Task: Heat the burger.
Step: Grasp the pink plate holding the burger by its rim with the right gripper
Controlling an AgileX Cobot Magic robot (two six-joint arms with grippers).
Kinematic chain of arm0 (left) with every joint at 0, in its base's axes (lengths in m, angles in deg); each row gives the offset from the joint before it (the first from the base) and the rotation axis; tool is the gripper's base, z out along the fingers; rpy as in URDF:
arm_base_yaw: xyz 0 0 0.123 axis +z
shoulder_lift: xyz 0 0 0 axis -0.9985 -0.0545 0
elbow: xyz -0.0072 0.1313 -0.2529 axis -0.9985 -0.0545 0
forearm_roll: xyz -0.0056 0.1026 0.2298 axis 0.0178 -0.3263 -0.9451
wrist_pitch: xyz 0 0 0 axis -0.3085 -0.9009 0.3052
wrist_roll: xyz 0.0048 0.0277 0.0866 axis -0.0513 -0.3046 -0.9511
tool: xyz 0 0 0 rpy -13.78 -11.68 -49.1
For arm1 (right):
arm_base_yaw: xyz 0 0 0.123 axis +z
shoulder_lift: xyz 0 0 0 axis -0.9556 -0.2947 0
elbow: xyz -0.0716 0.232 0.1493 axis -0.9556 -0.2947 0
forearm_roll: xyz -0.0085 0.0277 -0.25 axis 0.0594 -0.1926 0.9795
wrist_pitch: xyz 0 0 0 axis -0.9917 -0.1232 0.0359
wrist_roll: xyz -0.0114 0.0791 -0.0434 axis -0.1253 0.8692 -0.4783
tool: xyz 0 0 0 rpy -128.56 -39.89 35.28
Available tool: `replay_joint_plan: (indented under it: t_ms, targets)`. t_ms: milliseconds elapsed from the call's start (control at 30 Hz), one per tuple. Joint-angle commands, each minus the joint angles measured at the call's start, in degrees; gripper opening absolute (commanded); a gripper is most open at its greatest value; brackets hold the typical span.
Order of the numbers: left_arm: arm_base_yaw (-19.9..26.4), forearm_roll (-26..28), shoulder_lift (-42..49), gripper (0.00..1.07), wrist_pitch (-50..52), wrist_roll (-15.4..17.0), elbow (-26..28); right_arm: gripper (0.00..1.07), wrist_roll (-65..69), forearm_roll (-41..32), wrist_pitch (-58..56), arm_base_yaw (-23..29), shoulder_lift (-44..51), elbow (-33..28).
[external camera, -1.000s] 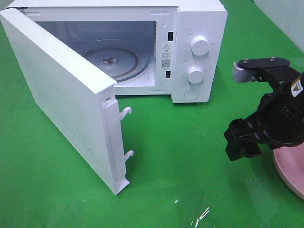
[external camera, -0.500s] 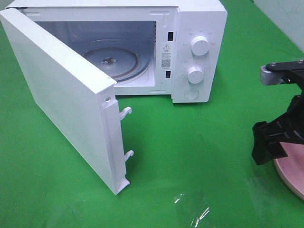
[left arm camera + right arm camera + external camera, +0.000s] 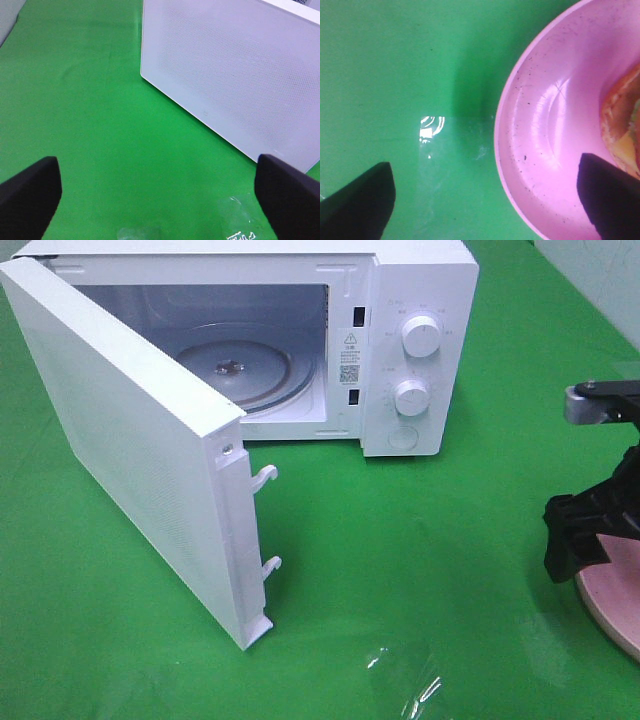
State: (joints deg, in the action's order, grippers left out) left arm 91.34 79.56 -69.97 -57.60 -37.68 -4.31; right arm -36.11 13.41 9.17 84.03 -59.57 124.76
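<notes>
The black right arm (image 3: 598, 515) is reaching in from the right edge of the exterior view, its wrist tipping downward above the near rim of the flat round pink plate (image 3: 612, 602). In the right wrist view the right jaws are standing spread wide and gripping nothing: one fingertip (image 3: 359, 206) is hanging over the green worktop (image 3: 400, 570), the other (image 3: 611, 202) over the plate's (image 3: 545, 125) bare pink surface. Whether either tip is touching down cannot be told. The left arm is showing only in its own wrist view, where the left jaws are likewise gaping apart and empty, both black fingertips (image 3: 30, 196) hovering over green cloth, near the outer face of the white perforated microwave door (image 3: 235, 70).

That door (image 3: 130, 460) is swinging fully open toward the lower left of the exterior view, its two white latch hooks (image 3: 266, 478) pointing right. A broad stretch of bare worktop is lying between the door's edge and the plate. A glossy clear patch (image 3: 410, 680) is glinting on the cloth at the bottom centre.

The white boxy microwave (image 3: 420, 280) is sitting at the upper centre, two round knobs (image 3: 420, 337) on its right panel. Its cavity is holding only the round glass turntable (image 3: 240, 365). The round burger with brown bun and yellow-green filling (image 3: 621, 120) is resting on the pink plate, at the right edge of the right wrist view, just beside the plate-side fingertip.
</notes>
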Motion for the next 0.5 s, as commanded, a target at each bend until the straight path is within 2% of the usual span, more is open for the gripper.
replay_joint_plan:
  t_ms: [33,333,500]
  targets:
    - [0.17,0.17,0.86,0.96,0.52,0.29,0.06,0.92,-0.52,-0.06,1.72,-0.34,-2.58,0.11]
    - [0.17,0.17,0.86,0.96,0.52,0.29,0.06,0.89,2.98,4.70,7.73,-0.34,-10.37,0.11]
    - [0.17,0.17,0.86,0.96,0.52,0.29,0.06,0.88,2.92,4.70,10.49,-1.38,-13.81,0.11]
